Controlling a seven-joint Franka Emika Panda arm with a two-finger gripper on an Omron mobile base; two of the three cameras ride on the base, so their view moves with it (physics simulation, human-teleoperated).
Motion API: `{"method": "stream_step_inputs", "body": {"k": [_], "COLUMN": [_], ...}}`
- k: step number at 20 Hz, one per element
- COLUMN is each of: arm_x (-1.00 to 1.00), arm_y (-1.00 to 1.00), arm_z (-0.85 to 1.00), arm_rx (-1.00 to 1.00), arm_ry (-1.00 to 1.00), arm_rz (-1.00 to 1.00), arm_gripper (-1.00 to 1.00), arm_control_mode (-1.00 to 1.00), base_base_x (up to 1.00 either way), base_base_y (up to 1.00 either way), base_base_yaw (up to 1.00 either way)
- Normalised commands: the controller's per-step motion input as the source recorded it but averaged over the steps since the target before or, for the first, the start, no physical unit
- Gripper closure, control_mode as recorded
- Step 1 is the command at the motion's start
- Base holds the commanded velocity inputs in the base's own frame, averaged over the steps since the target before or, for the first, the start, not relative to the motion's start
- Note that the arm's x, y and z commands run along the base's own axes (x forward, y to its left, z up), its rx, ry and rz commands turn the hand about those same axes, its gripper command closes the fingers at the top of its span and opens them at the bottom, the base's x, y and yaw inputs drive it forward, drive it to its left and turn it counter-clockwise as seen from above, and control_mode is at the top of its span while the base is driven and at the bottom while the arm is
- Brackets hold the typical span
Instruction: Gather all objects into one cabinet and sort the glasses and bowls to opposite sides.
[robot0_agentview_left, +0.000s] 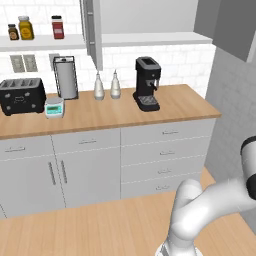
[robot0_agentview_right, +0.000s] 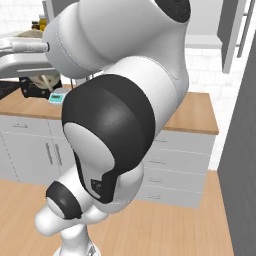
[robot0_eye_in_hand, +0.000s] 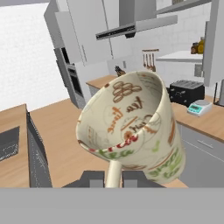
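My claw (robot0_eye_in_hand: 113, 178) is pinched tight on the handle of the beige mug (robot0_eye_in_hand: 131, 127), the two dark tips pressed against it from either side. In the hand view the mug sits tilted just above the tips, its open mouth turned toward my camera so I look straight into it; the inside carries brown lettering and red and green marks. It touches nothing but my claw and hangs in the air, well away from the wall cabinet (robot0_agentview_left: 145, 37), whose white shelf board shows in the left base view with nothing on the part I can see.

Below that cabinet runs the wooden surface (robot0_agentview_left: 180, 105). On it stand a black coffee machine (robot0_agentview_left: 147, 83), two white bottles (robot0_agentview_left: 107, 86) side by side, a paper towel holder (robot0_agentview_left: 66, 77), a small scale (robot0_agentview_left: 54, 107) and a black toaster (robot0_agentview_left: 21, 96). Three jars (robot0_agentview_left: 26, 28) sit on the open shelf at the left. In the right base view my own arm (robot0_agentview_right: 120, 100) blocks most of the surface.
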Motion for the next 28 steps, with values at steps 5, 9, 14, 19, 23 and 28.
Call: {"method": "stream_step_inputs", "body": {"k": [5,9,14,19,23,28], "arm_x": [0.0,0.0,0.0,0.0,0.0,0.0], "arm_y": [0.0,0.0,0.0,0.0,0.0,0.0], "arm_z": [0.0,0.0,0.0,0.0,0.0,0.0], "arm_rx": [0.0,0.0,0.0,0.0,0.0,0.0], "arm_ry": [0.0,0.0,0.0,0.0,0.0,0.0], "arm_rz": [0.0,0.0,0.0,0.0,0.0,0.0], "arm_gripper": [1.0,1.0,1.0,1.0,1.0,1.0], "arm_control_mode": [1.0,1.0,1.0,1.0,1.0,1.0], "base_base_x": [-0.02,0.1,0.35,0.98,1.0,1.0], "base_base_y": [1.0,1.0,1.0,0.97,0.68,0.98], "base_base_yaw": [-0.14,-0.18,-0.18,-0.02,0.0,0.0]}}
